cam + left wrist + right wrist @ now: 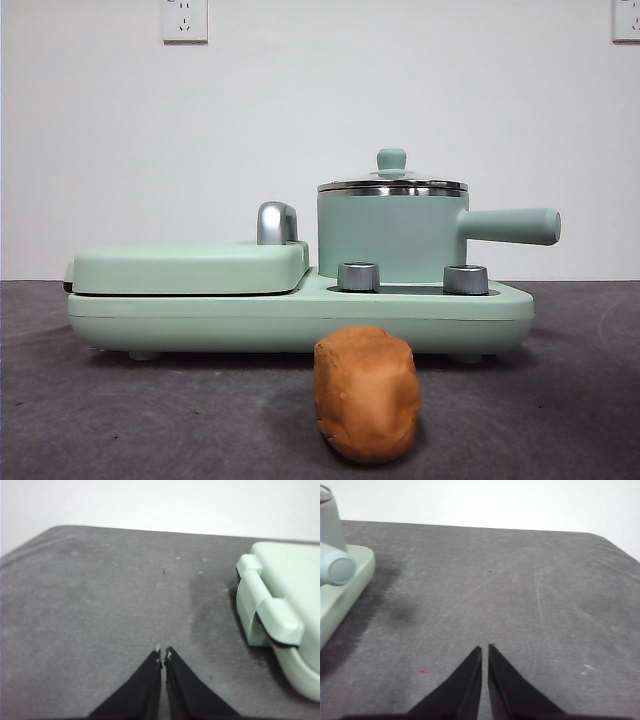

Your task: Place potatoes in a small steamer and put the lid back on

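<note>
The potato [366,393] lies on the dark grey tabletop [150,420], nearest the front cam, orange-brown w/ matte lumpy skin, clear of the appliance and untouched. At approx 12 o'clock from it, on the far side, sits the mint-green appliance base [300,315]; the potato overlaps the base's front edge in the front view but whether they touch can't be told. The small steamer [392,238] stands upright on the base's right half, at roughly 1 o'clock from the potato, its straight green handle [510,226] pointing to 3 o'clock. The lid [392,183] sits on the steamer's steel rim, green knob up. Two steel dials [358,276] sit on the base just in front of the pot. At approx 10 o'clock from the potato is the flat griddle section [190,268], cover down, w/ a chrome handle [277,222] at its right end next to the pot. The left gripper [163,655] hovers over bare tabletop beside the griddle end of the appliance, jaws closed tip to tip, holding nothing. The right gripper [485,650] hovers over bare tabletop near the steamer-handle end, jaws likewise closed w/ only a hairline slit, empty. Neither arm shows in the front view. Two wall sockets [184,20] sit on the white wall behind.
</note>
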`<action>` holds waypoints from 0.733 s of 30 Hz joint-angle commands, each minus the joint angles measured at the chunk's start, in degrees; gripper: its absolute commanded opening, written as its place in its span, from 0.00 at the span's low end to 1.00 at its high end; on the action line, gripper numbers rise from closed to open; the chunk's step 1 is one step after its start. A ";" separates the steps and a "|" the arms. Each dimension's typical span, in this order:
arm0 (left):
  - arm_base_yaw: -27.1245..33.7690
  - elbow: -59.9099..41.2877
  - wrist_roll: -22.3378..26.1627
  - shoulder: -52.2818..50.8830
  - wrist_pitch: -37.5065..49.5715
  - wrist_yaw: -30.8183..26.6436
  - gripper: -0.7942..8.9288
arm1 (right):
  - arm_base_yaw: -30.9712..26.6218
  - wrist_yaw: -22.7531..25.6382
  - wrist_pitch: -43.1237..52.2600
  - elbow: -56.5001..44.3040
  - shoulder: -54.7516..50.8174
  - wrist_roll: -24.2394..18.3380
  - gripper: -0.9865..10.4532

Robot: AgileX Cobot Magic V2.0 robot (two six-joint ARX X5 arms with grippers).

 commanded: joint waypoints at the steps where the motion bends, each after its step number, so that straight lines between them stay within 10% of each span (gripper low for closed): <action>1: 0.07 -1.14 -7.28 -0.09 -0.37 0.24 0.10 | -0.02 -1.66 0.52 -0.26 -0.15 5.01 0.10; 14: -4.70 7.39 -16.35 3.06 -1.29 11.87 0.10 | 1.27 -11.56 -2.97 8.46 0.35 25.55 0.10; 22: -8.26 22.60 -16.41 13.99 -5.79 15.85 0.10 | 2.78 -17.66 -12.63 24.61 6.75 25.59 0.10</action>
